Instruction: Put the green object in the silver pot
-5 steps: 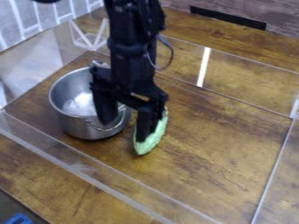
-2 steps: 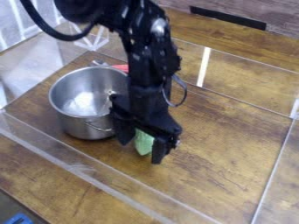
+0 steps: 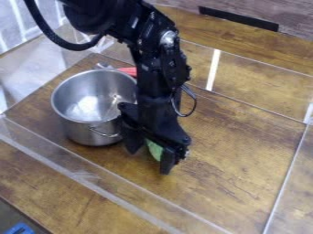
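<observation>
black fingers (image 3: 158, 159) have come lower and now straddle the green vegetable toy (image 3: 156, 149) on the bench (image 3: 232, 137); they stand wide open, holding nothing; it lies just beside the steel pot (image 3: 91, 102), so closing seems next, then a lift.

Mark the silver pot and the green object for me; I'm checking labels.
Silver pot (image 3: 83, 103): camera view, on the bare inside of the pot.
Green object (image 3: 154, 149): camera view, on the part showing between the dark fingers.
</observation>
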You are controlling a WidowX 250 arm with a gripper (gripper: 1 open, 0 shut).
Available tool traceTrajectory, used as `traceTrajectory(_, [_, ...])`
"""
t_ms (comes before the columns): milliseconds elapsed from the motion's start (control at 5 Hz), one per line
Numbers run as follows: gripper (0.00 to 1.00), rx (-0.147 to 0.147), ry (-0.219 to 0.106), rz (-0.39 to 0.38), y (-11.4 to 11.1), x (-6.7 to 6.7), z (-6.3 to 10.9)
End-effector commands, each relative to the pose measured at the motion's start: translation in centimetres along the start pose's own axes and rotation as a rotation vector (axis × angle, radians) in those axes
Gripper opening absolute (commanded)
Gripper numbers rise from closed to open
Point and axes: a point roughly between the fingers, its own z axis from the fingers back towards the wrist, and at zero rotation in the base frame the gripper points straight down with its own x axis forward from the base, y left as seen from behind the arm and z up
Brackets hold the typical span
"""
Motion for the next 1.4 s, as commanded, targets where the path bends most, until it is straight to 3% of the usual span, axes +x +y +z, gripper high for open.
traceTrajectory(0, [1.0,-0.006,-0.05,0.025,0.98,1.39,1.02])
traceTrajectory(1200, [1.0,-0.051,-0.037,0.043,1.58,2.14,0.87])
